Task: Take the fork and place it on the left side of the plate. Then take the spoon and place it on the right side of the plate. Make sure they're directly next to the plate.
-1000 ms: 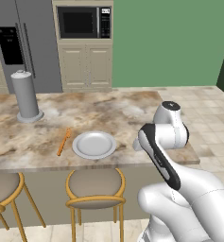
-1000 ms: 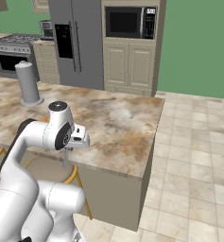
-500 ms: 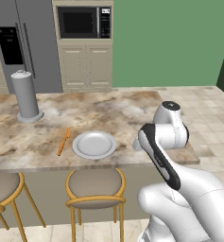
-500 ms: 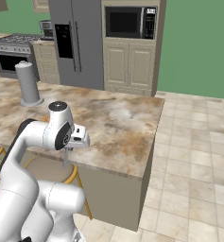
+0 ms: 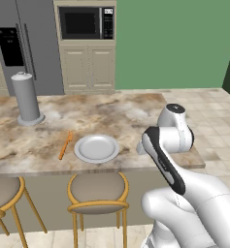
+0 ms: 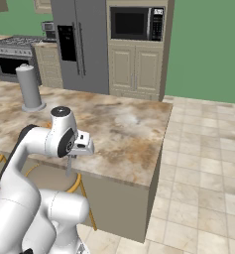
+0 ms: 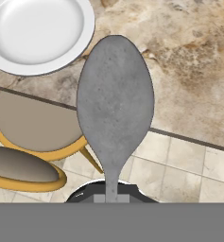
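Above counter edge [image 6: 124, 173] | fingers [image 6: 69, 158] clamped on spoon [image 7: 114, 111] | fork [image 5: 65, 145] lies left of plate [image 5: 96, 148]

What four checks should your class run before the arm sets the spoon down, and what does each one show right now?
1. Spoon held in the gripper: ok, handle pinched.
2. Fork lying directly left of the plate: ok.
3. Counter to the right of the plate bare: ok.
4. Spoon over its spot beside the plate: not ok, it hangs past the counter edge, above the stools.
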You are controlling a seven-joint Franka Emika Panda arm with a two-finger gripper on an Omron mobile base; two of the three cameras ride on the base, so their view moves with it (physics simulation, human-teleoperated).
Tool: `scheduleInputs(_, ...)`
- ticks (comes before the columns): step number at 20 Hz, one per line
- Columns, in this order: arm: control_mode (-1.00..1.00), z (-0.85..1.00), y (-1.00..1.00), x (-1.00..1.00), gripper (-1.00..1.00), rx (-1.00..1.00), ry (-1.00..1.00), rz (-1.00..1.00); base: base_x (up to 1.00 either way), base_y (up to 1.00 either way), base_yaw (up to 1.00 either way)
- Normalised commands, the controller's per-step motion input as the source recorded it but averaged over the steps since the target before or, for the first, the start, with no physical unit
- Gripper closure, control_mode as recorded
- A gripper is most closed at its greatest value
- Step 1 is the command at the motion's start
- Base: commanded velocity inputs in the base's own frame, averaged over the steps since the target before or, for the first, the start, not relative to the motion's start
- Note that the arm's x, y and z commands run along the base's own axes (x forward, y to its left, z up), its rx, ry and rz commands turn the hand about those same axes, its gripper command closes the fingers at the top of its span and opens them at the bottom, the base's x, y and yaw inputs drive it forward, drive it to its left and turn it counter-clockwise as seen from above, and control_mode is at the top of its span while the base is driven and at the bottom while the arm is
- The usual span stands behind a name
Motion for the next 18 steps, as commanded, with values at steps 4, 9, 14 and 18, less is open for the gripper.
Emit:
scheduleInputs(4,-1.0,0.0,0.0,0.0,1.0,0.0,0.0,0.0,0.0,0.0,0.0)
scheduleInputs(9,-1.0,0.0,0.0,0.0,1.0,0.0,0.0,0.0,0.0,0.0,0.0)
scheduleInputs(14,-1.0,0.0,0.0,-0.03,1.0,0.0,0.0,0.0,0.0,0.0,0.0)
scheduleInputs(18,-1.0,-0.16,-0.07,0.35,1.0,0.0,0.11,-0.04,0.0,0.0,0.0)
